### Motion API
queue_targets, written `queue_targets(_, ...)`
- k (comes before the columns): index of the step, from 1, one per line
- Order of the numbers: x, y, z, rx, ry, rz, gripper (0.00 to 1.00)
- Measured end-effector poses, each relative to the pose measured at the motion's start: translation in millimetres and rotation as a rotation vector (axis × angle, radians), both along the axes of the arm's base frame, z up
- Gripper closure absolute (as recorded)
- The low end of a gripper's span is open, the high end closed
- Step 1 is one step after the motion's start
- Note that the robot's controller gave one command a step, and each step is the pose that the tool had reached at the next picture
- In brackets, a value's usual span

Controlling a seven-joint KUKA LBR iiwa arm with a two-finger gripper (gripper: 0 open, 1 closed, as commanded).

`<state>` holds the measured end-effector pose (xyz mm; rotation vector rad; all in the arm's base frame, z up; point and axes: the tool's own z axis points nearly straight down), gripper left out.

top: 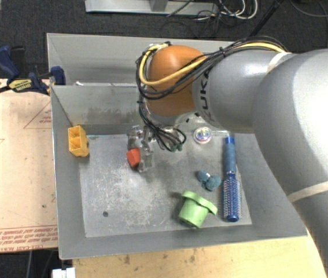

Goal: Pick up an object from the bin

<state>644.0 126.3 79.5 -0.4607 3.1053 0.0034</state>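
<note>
I had the gripper [143, 153] down just right of the small red block [133, 158]; couldn't tell whether it was spread or pinching.

**Red block, left of centre**

A small red block [133, 158] sits low over the bin [123, 213] floor, left of centre and toward the back wall. It is chunky, slightly tilted, and right against the gripper [144, 155].

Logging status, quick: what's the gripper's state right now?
Gripper: cannot be told whether open or closed; a small red piece lies right beside it.
</note>
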Motion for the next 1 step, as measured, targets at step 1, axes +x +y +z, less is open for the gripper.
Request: queue_targets(1,1.1,-1.7,143.9,0.002,-0.010,-0.075,1.00)
